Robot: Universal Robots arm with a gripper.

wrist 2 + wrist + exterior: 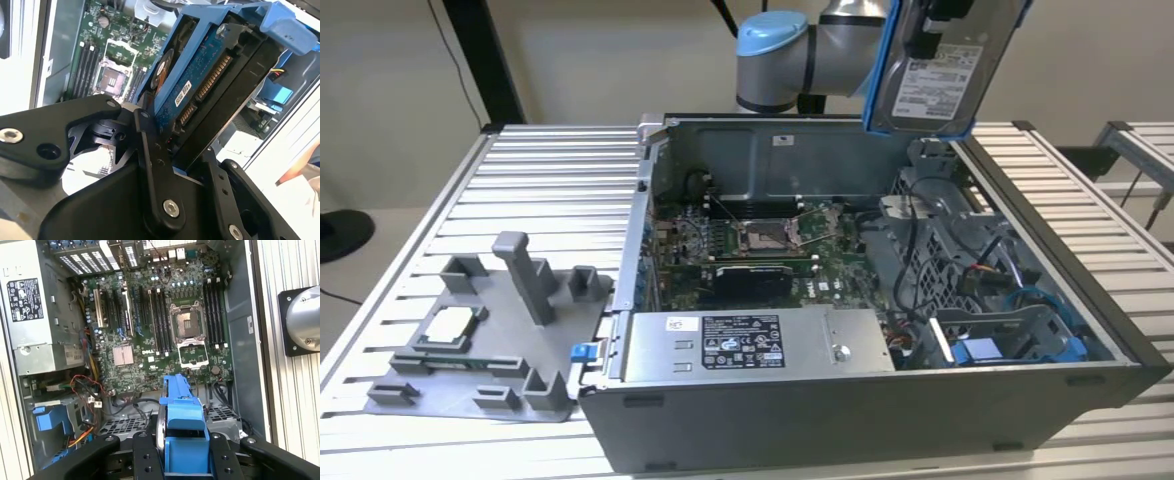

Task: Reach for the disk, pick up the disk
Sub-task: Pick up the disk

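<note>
Holding the disk (937, 70) clamped in my hand (187, 165) at the upper right of the exterior view, lifted clear above the open computer case (854, 400) on the bench (547, 160), I judge both reach and pick-up done.

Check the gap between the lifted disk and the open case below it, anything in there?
Nothing. In the exterior view the disk, clamped in the hand, hangs clear above the case with open air between.

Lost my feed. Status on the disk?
Gripper shut on disk. Disk lifted above open case. Nothing in the way.
</note>
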